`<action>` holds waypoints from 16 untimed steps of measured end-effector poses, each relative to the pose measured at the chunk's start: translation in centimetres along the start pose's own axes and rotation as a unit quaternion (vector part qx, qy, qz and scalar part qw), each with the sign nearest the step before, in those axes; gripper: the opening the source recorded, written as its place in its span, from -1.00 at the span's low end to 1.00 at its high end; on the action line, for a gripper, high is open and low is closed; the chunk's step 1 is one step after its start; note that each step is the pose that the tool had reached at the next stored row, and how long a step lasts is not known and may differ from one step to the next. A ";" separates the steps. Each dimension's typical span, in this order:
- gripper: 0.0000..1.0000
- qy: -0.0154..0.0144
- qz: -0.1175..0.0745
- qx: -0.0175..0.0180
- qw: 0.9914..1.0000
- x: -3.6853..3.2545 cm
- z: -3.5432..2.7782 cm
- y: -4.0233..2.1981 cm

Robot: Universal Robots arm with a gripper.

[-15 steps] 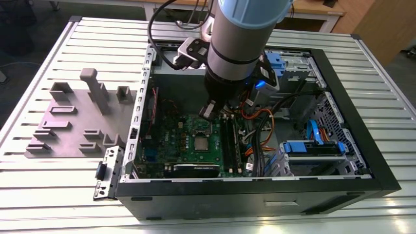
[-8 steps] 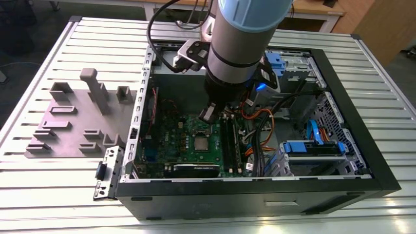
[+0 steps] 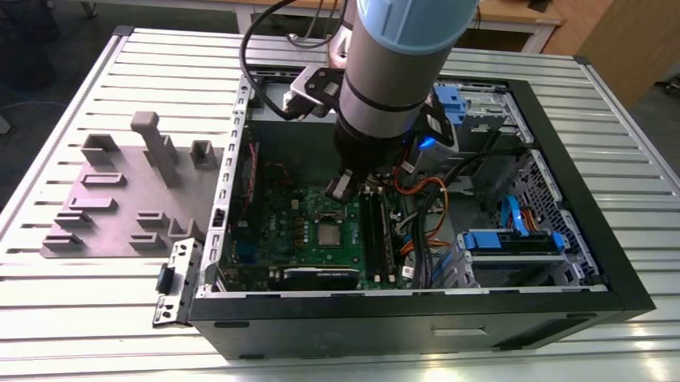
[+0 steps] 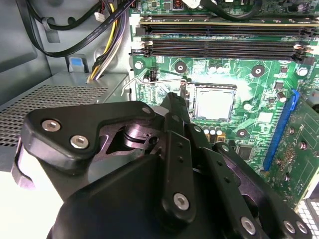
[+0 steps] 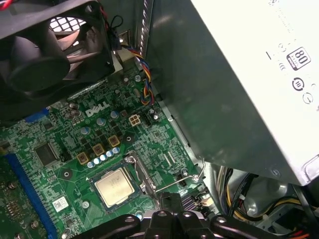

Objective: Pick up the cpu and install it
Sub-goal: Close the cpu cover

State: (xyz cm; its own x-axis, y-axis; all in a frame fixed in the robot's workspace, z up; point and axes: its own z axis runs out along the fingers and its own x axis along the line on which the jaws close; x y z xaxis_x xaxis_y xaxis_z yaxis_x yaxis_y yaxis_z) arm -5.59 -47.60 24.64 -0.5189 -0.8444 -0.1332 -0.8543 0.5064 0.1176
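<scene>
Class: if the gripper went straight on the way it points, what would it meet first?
Probably the socket lever beside the cpu, or the motherboard just under it; depth is unclear.

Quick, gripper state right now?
Gripper: cannot be told; it sits beside the cpu, which lies in its socket.

The cpu (image 3: 330,235) sits on the motherboard (image 3: 287,223) inside the computer case (image 3: 425,318), near the case's front wall, below the gripper (image 3: 342,188).
</scene>
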 end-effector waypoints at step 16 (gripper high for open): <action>-0.79 0.000 0.000 0.000 1.000 0.36 -0.08 -0.22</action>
State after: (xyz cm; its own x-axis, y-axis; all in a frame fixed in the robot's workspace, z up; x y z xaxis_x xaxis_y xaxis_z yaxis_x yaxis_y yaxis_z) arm -5.58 -48.03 24.64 -0.5188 -0.8445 -0.1331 -0.8543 0.5063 0.1176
